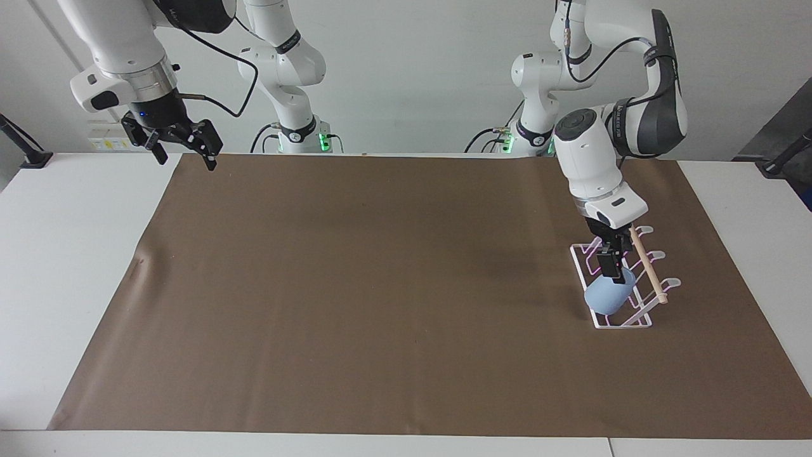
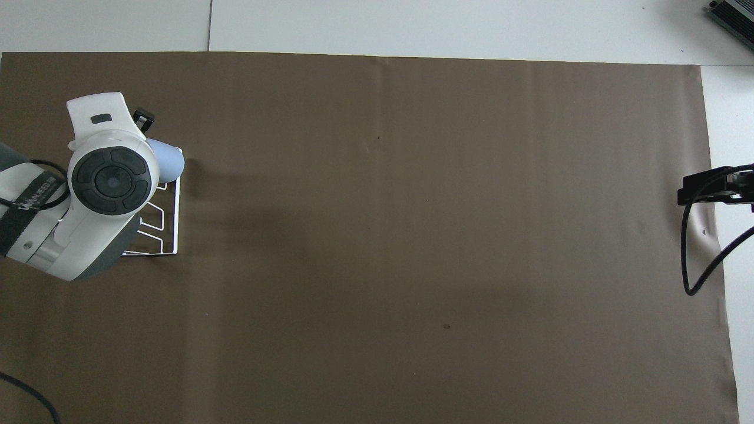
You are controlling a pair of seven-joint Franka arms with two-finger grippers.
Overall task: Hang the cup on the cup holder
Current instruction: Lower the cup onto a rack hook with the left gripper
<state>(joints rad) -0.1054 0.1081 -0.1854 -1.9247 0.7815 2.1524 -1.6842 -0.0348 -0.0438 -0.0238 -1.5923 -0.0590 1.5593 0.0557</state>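
Observation:
The light-blue cup (image 1: 604,298) (image 2: 169,164) sits tilted over a slanted prong of the white wire cup holder (image 1: 625,325) (image 2: 175,230), at the rack's end farthest from the robots. A light wooden dowel (image 1: 647,267) runs along the rack's top. My left gripper (image 1: 613,265) hangs open just above the cup's rim, holding nothing. In the overhead view the left hand covers most of the rack, and only one left fingertip (image 2: 143,118) shows. My right gripper (image 1: 183,157) (image 2: 704,187) waits open in the air over the mat's corner near the right arm's base.
A brown mat (image 1: 380,285) covers most of the white table (image 1: 70,254). A black cable (image 2: 686,259) hangs from the right arm. A small crease (image 1: 138,260) marks the mat's edge at the right arm's end.

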